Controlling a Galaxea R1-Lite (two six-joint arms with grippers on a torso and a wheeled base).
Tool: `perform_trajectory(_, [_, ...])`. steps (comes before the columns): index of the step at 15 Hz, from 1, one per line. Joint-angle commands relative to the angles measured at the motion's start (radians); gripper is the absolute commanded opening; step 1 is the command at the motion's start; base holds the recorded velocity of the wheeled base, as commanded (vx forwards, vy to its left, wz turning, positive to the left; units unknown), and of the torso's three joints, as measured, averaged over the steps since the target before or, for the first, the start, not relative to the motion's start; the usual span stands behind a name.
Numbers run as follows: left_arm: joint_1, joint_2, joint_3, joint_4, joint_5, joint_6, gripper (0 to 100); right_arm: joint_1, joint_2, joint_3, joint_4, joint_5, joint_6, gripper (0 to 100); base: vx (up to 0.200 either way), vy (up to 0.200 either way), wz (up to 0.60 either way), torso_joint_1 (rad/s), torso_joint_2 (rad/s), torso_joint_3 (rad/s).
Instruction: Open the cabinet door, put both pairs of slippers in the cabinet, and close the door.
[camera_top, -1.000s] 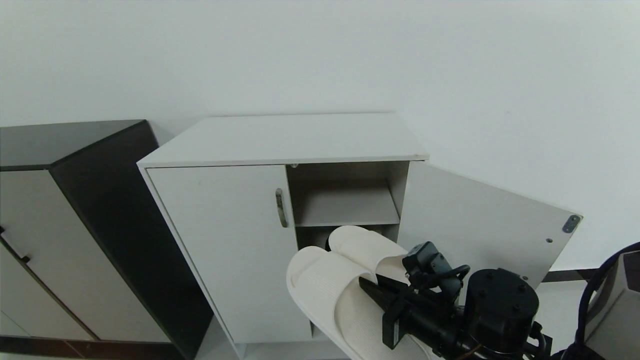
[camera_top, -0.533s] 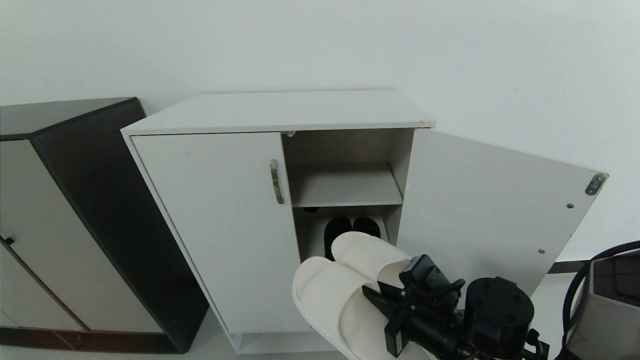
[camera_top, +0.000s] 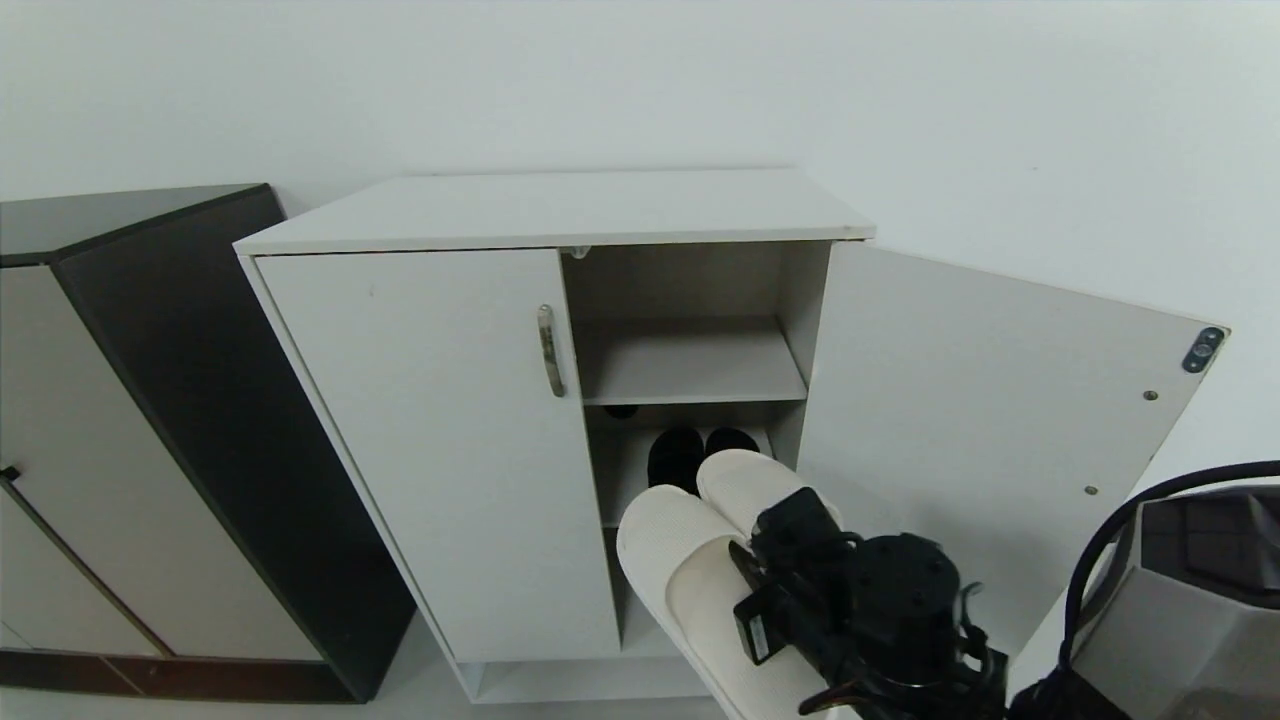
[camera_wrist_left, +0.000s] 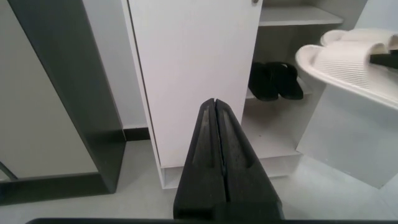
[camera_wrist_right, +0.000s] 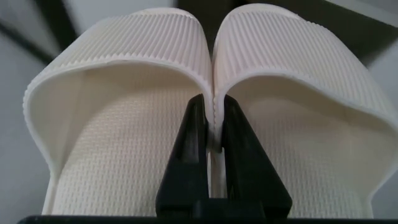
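The white cabinet (camera_top: 560, 205) stands against the wall, its right door (camera_top: 990, 400) swung open and its left door (camera_top: 440, 440) closed. A pair of black slippers (camera_top: 690, 452) rests on the lower shelf; they appear too in the left wrist view as the black slippers (camera_wrist_left: 275, 79). My right gripper (camera_top: 745, 565) is shut on the inner edges of a pair of white slippers (camera_top: 700, 560), held in front of the opening; the white slippers (camera_wrist_right: 211, 118) flank its fingers (camera_wrist_right: 194, 143). My left gripper (camera_wrist_left: 216, 106) hangs shut and holds nothing, low before the closed door.
A black-and-grey cabinet (camera_top: 140, 430) stands close to the left of the white one. The upper shelf (camera_top: 690, 365) holds nothing. The open door limits room on the right. Pale floor (camera_wrist_left: 137, 199) lies in front.
The camera shifted, showing the cabinet higher and closer. My right gripper carried the white slippers rightward and closer to the opening, uncovering the black slippers on the lower shelf.
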Motion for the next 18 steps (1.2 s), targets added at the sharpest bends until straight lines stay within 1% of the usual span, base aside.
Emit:
perform_trajectory(1, [0.0, 0.0, 0.0, 0.0, 0.0, 0.0, 0, 0.052, -0.025, -0.122, 0.093, -0.092, 0.045, 0, 0.0, 0.0, 0.0, 0.0, 0.0, 0.0])
perform_trajectory(2, [0.0, 0.0, 0.0, 0.0, 0.0, 0.0, 0, 0.101, -0.092, -0.298, 0.418, -0.247, 0.161, 0, 0.0, 0.0, 0.0, 0.0, 0.0, 0.0])
perform_trajectory(3, [0.0, 0.0, 0.0, 0.0, 0.0, 0.0, 0, 0.112, -0.115, -0.349, 0.504, -0.279, 0.196, 0, 0.0, 0.0, 0.0, 0.0, 0.0, 0.0])
perform_trajectory(4, [0.0, 0.0, 0.0, 0.0, 0.0, 0.001, 0, 0.126, -0.137, -0.424, 0.633, -0.321, 0.242, 0, 0.0, 0.0, 0.0, 0.0, 0.0, 0.0])
perform_trajectory(5, [0.0, 0.0, 0.0, 0.0, 0.0, 0.001, 0, 0.133, -0.14, -0.474, 0.705, -0.344, 0.272, 0, 0.0, 0.0, 0.0, 0.0, 0.0, 0.0])
perform_trajectory(6, [0.0, 0.0, 0.0, 0.0, 0.0, 0.003, 0, 0.14, -0.135, -0.583, 0.827, -0.385, 0.325, 0, 0.0, 0.0, 0.0, 0.0, 0.0, 0.0])
perform_trajectory(8, [0.0, 0.0, 0.0, 0.0, 0.0, 0.003, 0, 0.14, -0.109, -0.704, 0.956, -0.44, 0.384, 0, 0.0, 0.0, 0.0, 0.0, 0.0, 0.0])
perform_trajectory(9, [0.0, 0.0, 0.0, 0.0, 0.0, 0.003, 0, 0.137, -0.098, -0.723, 0.988, -0.447, 0.391, 0, 0.0, 0.0, 0.0, 0.0, 0.0, 0.0])
perform_trajectory(11, [0.0, 0.0, 0.0, 0.0, 0.0, 0.003, 0, 0.12, -0.086, -0.731, 0.993, -0.454, 0.391, 0, 0.0, 0.0, 0.0, 0.0, 0.0, 0.0])
perform_trajectory(13, [0.0, 0.0, 0.0, 0.0, 0.0, 0.003, 0, 0.091, -0.054, -0.758, 0.992, -0.509, 0.391, 0, 0.0, 0.0, 0.0, 0.0, 0.0, 0.0])
perform_trajectory(18, [0.0, 0.0, 0.0, 0.0, 0.0, 0.003, 0, 0.081, -0.002, -0.758, 0.97, -0.516, 0.417, 0, 0.0, 0.0, 0.0, 0.0, 0.0, 0.0])
